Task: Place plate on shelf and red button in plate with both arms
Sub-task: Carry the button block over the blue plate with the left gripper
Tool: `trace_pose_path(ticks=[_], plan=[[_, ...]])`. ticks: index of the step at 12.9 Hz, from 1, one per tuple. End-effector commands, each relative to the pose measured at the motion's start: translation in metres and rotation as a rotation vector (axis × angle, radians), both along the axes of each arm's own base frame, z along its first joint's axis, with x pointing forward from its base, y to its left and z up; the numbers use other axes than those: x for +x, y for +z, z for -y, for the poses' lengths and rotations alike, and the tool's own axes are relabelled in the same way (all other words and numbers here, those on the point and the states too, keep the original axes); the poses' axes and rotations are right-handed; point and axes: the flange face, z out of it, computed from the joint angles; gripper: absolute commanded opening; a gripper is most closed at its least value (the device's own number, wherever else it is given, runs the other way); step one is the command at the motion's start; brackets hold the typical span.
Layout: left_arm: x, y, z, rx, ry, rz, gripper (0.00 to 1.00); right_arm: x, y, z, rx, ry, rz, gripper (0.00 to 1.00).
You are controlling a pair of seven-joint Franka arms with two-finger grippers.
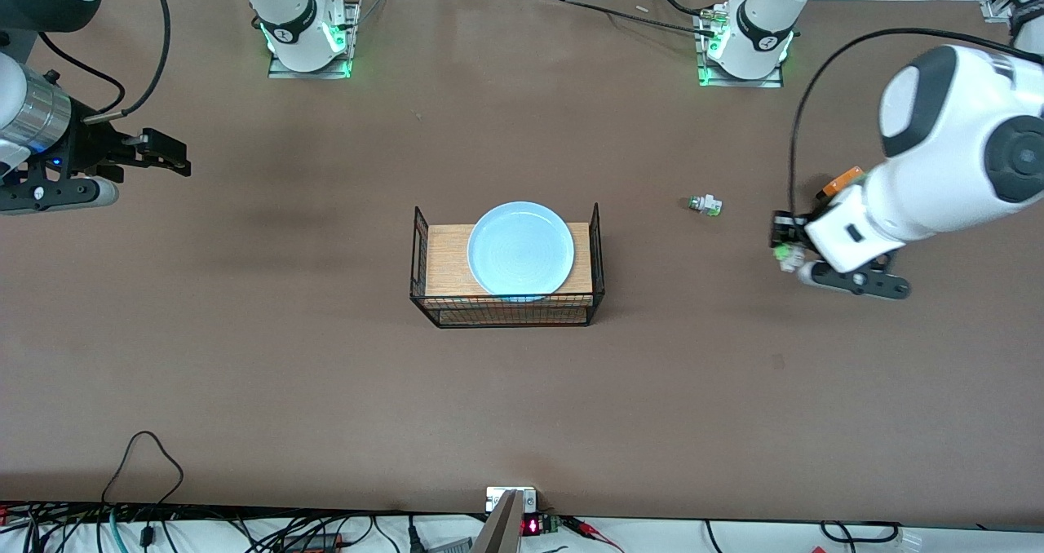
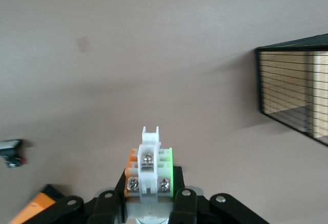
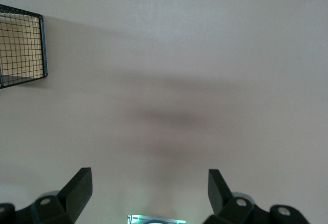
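Left end effector (image 1: 793,261) is clenched on the small white push-button part with green marks, the red button (image 1: 783,251) by my read, cap hidden, held over bare brown worktop (image 1: 245,373). Round pale-blue plate (image 1: 520,247) sits on the black wire rack with wooden shelf (image 1: 424,269), well apart from it, between both end effectors.

Risks:
- Thin pinch: the button could twist or drop.
- It could land on the plate rim and roll.

Right end effector (image 1: 167,153) is released, waiting over the worktop.

Only the left wrist view shows the button's screws (image 2: 148,158). Only the front view shows the plate and the green-capped white part (image 1: 706,205) near the left end effector.
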Motion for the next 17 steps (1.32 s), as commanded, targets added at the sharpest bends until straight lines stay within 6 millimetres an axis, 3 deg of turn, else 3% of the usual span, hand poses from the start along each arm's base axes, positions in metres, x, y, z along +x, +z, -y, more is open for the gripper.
trace_pose_path(ticks=[1, 7, 9, 15, 17], plan=[[-0.013, 0.004, 0.055, -0.015, 0.016, -0.046, 0.0, 0.003, 0.004, 0.003, -0.012, 0.007, 0.012, 1.0], [-0.054, -0.009, 0.166, -0.007, -0.051, -0.083, 0.0, 0.004, 0.004, 0.001, -0.01, 0.01, 0.02, 1.0], [-0.047, -0.01, 0.191, -0.027, -0.031, -0.08, 0.0, 0.004, 0.004, 0.001, -0.01, 0.01, 0.02, 1.0], [-0.036, -0.042, 0.26, -0.029, 0.067, -0.088, 0.0, 0.006, 0.001, 0.001, -0.023, 0.013, 0.019, 1.0], [-0.047, -0.047, 0.28, 0.002, 0.082, -0.078, 0.0, 0.006, 0.001, 0.002, -0.023, 0.012, 0.019, 1.0]])
